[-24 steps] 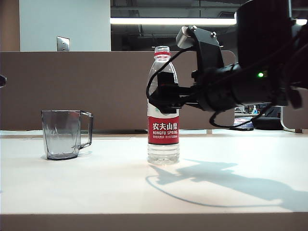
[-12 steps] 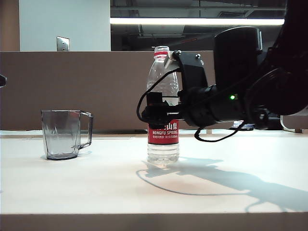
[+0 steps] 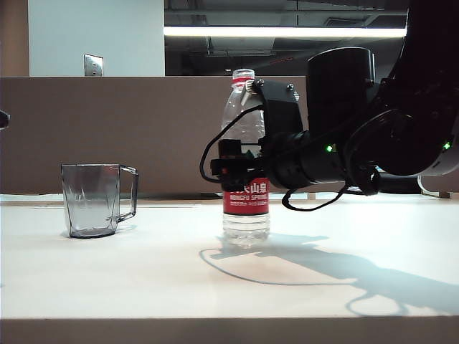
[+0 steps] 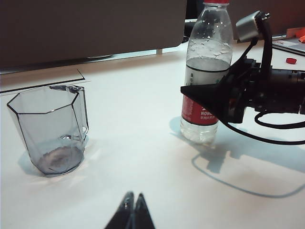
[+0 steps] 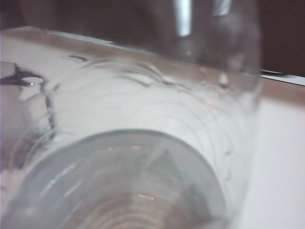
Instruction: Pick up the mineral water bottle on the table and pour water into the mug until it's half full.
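The mineral water bottle (image 3: 246, 215) stands upright mid-table, with water (image 4: 205, 78) about halfway up. My right gripper (image 3: 231, 168) reaches in level from the right and straddles the bottle at the top of its red label. One black finger (image 4: 209, 98) crosses the front of the bottle; the other is hidden behind it. In the right wrist view the bottle (image 5: 143, 143) fills the picture and no fingers show, so I cannot see whether they press on it. The empty grey mug (image 3: 92, 199) stands apart to the left. My left gripper (image 4: 133, 198) hangs shut above bare table, short of mug (image 4: 50, 124) and bottle.
A brown partition (image 3: 143, 129) runs behind the table. The table's front edge (image 3: 229, 319) is near the camera. A black cable (image 3: 213, 154) loops off the right gripper beside the bottle. A small red cap (image 4: 291, 60) lies far back on the right.
My right arm has come down and further left, and its gripper has slid from the bottle's upper body to the top of the label. The mug and left gripper have not moved.
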Tool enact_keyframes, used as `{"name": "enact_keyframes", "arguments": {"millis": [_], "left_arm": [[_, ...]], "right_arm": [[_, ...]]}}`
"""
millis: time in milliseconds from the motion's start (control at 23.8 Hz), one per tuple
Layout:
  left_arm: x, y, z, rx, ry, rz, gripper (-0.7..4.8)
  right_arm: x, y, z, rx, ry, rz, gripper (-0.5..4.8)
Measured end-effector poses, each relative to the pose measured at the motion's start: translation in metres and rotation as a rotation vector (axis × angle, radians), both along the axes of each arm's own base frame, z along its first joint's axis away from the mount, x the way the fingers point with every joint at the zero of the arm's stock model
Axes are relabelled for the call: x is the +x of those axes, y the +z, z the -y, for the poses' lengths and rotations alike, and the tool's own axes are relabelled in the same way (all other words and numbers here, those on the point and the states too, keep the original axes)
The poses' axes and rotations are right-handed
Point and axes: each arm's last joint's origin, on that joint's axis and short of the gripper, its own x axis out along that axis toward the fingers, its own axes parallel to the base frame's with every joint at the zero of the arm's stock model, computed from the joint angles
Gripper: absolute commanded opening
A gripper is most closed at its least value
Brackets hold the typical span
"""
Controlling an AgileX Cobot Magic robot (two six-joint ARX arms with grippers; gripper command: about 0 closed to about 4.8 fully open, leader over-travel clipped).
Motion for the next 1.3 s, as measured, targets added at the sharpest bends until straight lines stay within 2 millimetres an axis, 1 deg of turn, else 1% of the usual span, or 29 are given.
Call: {"name": "enact_keyframes", "arguments": {"millis": [547,673,1052,1136,1178,1304], "left_arm": [[-0.001,0.001,0.000,-0.007,0.000,0.013,-0.05],[-0.001,0.001,0.000,-0.007,0.000,0.013,-0.05],[-0.001,0.001,0.000,-0.007,0.000,0.013,-0.05],[-0.001,0.001,0.000,-0.007,0.000,0.013,-0.05],[-0.001,0.001,0.000,-0.007,0.000,0.013,-0.05],[-0.001,0.001,0.000,-0.007,0.001,0.013,-0.05]], "right_arm": [[0.000,0.000,0.000,0.001,0.000,-0.001,3.42],[0.000,0.000,0.000,0.003,0.000,-0.002,3.03],[0.000,0.000,0.000,0.001,0.000,0.000,3.03],[0.000,0.004,-0.001,-0.047,0.002,0.006,3.04],[0.004,0.009,-0.003,-0.088,0.004,-0.002,3.04],[0.012,0.015,-0.008,-0.116,0.005,-0.009,3.03]]}}
